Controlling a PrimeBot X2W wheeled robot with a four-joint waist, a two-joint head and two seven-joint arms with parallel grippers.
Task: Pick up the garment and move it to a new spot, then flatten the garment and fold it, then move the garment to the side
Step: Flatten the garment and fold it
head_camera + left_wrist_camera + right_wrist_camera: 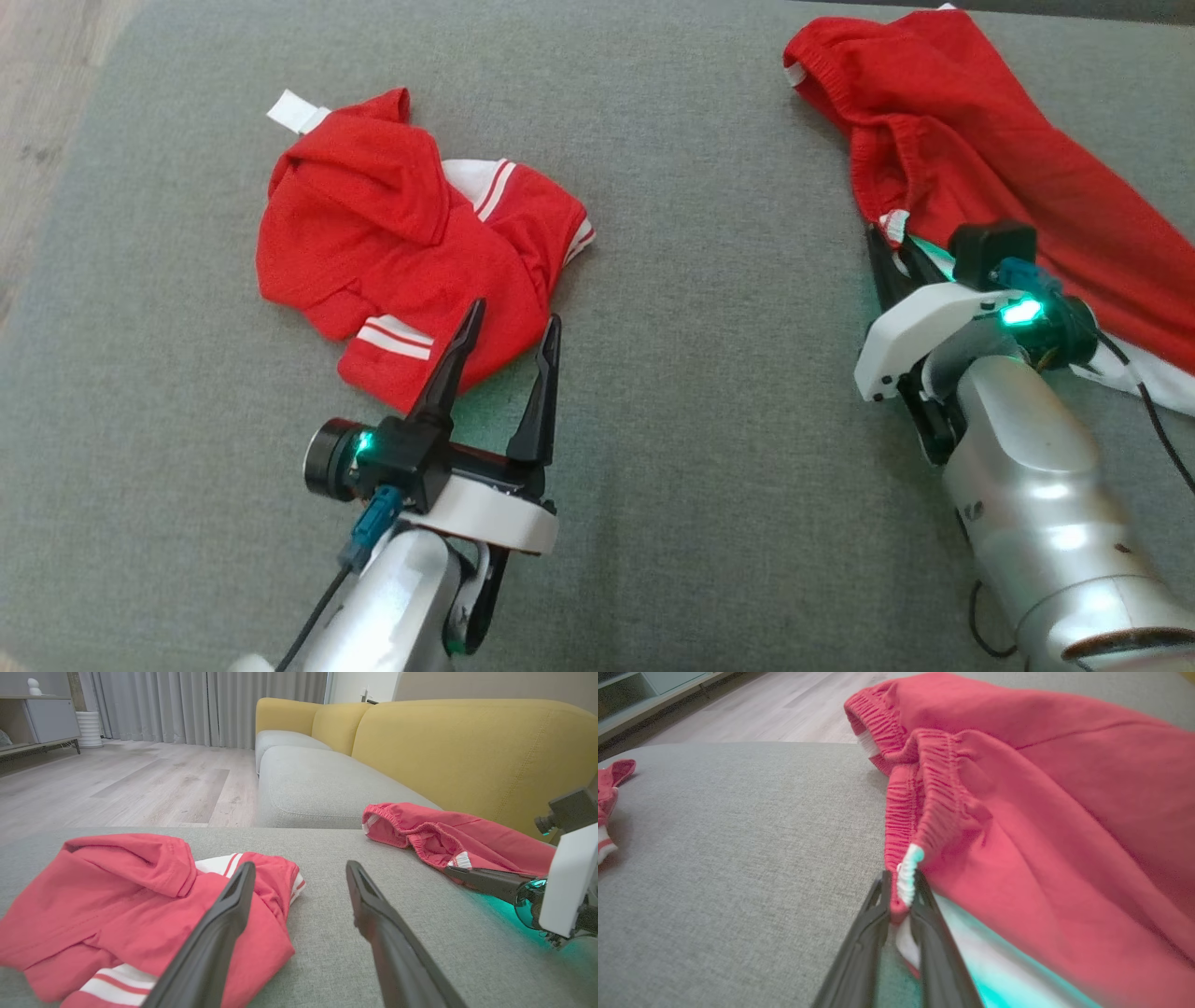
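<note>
Yellow sofa back (pixel 467 751), grey seat cushions (pixel 322 788), pale wood floor (pixel 131 784), grey curtains (pixel 201 704), low cabinet (pixel 51 718)

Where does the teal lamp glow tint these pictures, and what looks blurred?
Head view: lamp flares on the right wrist. Left wrist view: teal pool on the grey cushion under the right gripper. Right wrist view: teal tints the white cloth; the near red garment is soft.
</note>
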